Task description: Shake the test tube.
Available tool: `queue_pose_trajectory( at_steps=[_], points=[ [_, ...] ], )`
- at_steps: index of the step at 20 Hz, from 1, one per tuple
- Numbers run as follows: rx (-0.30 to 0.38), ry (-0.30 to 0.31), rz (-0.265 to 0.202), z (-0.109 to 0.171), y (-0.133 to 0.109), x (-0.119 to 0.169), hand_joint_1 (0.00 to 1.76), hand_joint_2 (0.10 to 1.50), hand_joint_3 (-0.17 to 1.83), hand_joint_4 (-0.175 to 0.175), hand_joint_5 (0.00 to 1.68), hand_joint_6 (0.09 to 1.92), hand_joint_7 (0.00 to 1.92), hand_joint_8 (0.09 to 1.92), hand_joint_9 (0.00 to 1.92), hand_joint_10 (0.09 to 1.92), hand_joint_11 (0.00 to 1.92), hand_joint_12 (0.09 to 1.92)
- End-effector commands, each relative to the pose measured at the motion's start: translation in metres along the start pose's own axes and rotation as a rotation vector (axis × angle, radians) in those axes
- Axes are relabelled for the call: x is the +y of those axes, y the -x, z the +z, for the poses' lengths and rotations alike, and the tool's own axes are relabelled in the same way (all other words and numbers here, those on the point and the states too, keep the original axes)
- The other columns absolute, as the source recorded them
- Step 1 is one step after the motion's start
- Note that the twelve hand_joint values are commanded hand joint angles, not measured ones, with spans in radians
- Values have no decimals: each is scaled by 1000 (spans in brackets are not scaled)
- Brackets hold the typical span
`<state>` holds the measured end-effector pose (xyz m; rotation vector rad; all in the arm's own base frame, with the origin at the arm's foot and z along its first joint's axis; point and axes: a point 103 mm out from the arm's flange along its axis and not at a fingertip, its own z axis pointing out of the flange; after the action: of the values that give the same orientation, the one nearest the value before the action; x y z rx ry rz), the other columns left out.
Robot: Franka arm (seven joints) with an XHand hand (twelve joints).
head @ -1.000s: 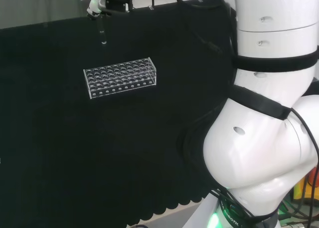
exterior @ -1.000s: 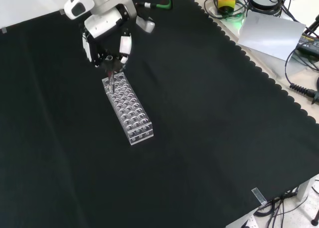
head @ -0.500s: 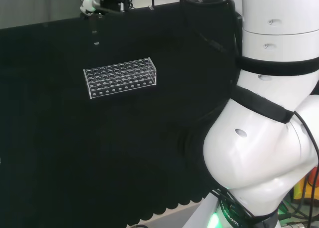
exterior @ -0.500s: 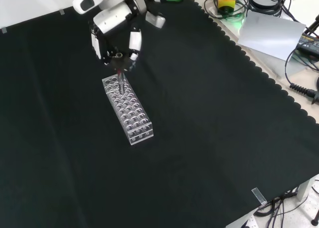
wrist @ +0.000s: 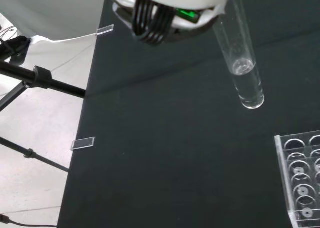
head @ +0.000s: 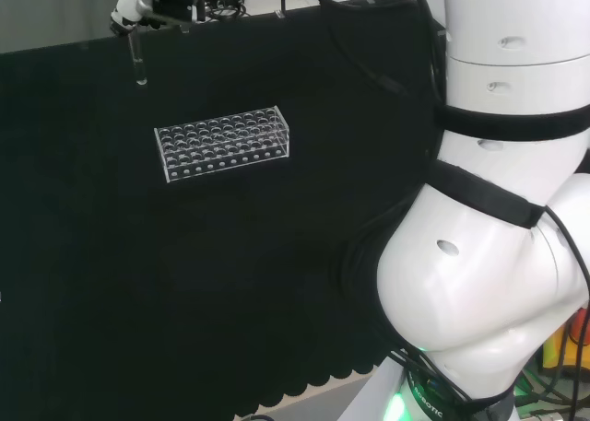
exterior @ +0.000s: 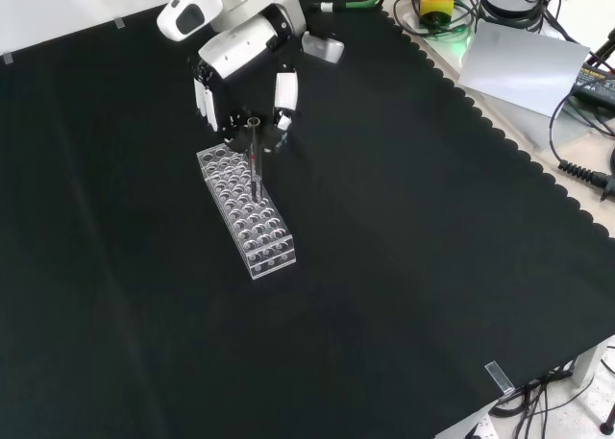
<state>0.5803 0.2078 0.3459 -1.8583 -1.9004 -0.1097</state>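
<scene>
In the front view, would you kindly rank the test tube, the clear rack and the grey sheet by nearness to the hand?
1. The test tube, held in the hand, hanging just below it.
2. The clear rack, on the cloth lower in the view.
3. The grey sheet, off the cloth at the upper right.

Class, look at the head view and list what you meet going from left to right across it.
Test tube held by the hand → clear tube rack on the black cloth → the arm's own white links.
</scene>
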Motion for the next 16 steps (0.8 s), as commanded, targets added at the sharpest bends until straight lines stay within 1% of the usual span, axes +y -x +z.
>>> queue_pose_trajectory(
  at_steps=[1,4,9,11,12,14,16],
  points=[
    [-15,38,102,-22,60,-12,1216,713,564,-175,1262,639,1635,629,1560,664,1028,1103],
    [-40,75,176,-41,103,-18,1216,713,565,-175,1262,638,1635,628,1560,664,1027,1103],
    [-106,122,262,-72,166,-33,1216,712,566,-175,1263,638,1635,627,1559,663,1027,1104],
    [-114,137,299,-80,184,-38,1217,712,566,-175,1263,637,1636,627,1560,662,1026,1104],
    [-118,145,318,-84,192,-40,1254,670,633,-175,1269,644,1528,640,1557,660,1023,1101],
    [-121,158,352,-91,205,-43,1234,678,629,-175,1258,665,1565,673,1559,660,1023,1108],
    [-120,168,372,-96,213,-45,1220,693,606,-175,1255,666,1604,669,1561,660,1022,1113]
  ],
)
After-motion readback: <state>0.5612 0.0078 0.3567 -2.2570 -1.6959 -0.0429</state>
